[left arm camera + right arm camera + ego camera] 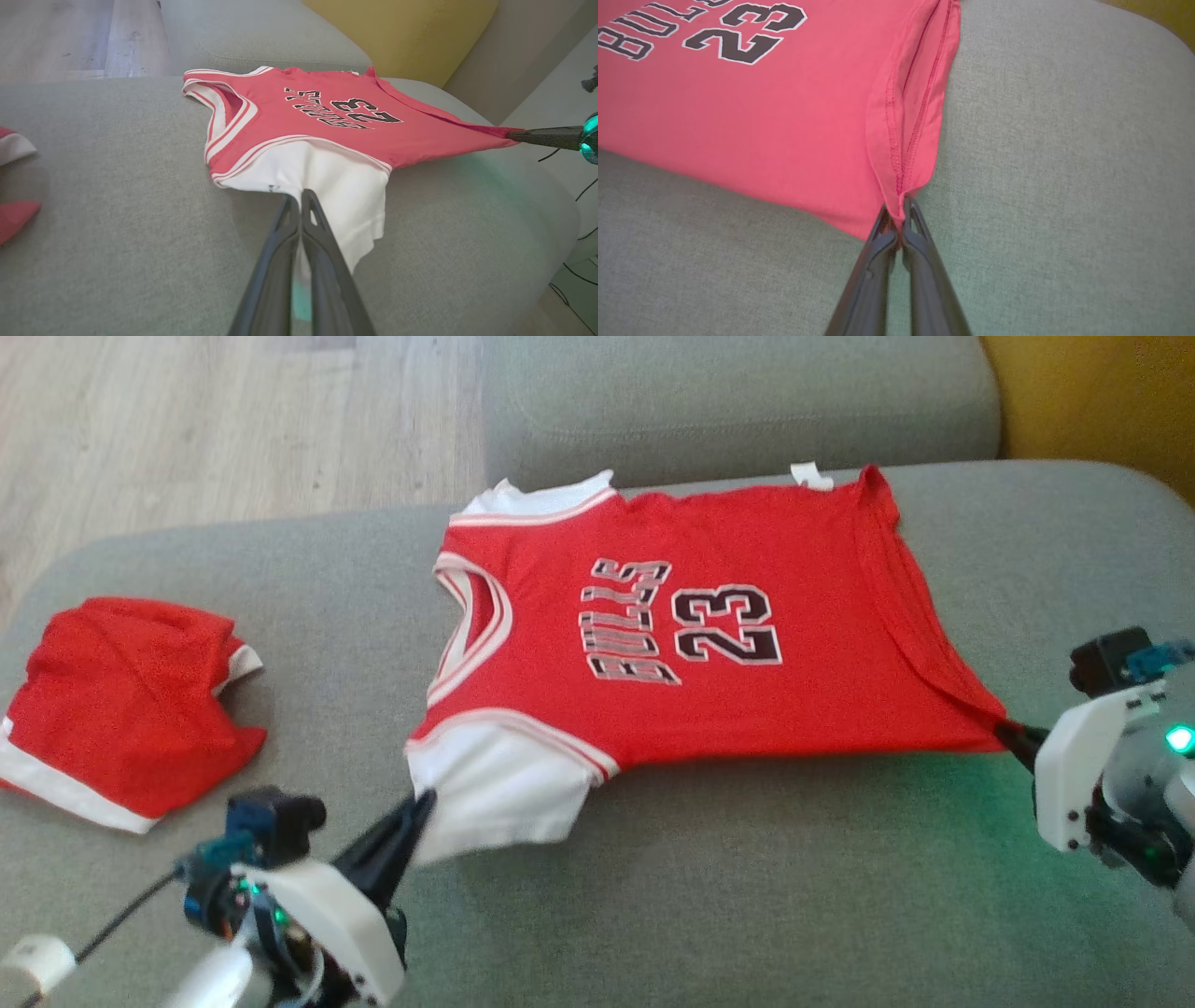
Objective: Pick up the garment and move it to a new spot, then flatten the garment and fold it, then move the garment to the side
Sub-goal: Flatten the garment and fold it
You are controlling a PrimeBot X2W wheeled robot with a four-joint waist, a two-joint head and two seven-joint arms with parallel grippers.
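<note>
A red short-sleeved jersey-style shirt with white sleeves and red-and-white striped trim (653, 644) lies spread, front up, across the middle of a grey woven-fabric sofa seat (747, 896), its neck toward the robot's left and its hem toward the right. Black block characters edged in white on the chest read "BULLS" and "23". A small white label (810, 476) sticks out at the far hem corner; nothing on it can be read. The left gripper (299, 196) has its two dark fingers closed together on the edge of the near white sleeve (336, 186). The right gripper (901, 210) is pinched tight on the near corner of the stitched red hem (906, 154), pulling it to a point. A crumpled pair of red shorts with white trim (121, 709) lies well apart on the seat's left end. A yellow cushion (1092, 392) sits at the far right, pale wooden floor (187, 420) at the far left.
</note>
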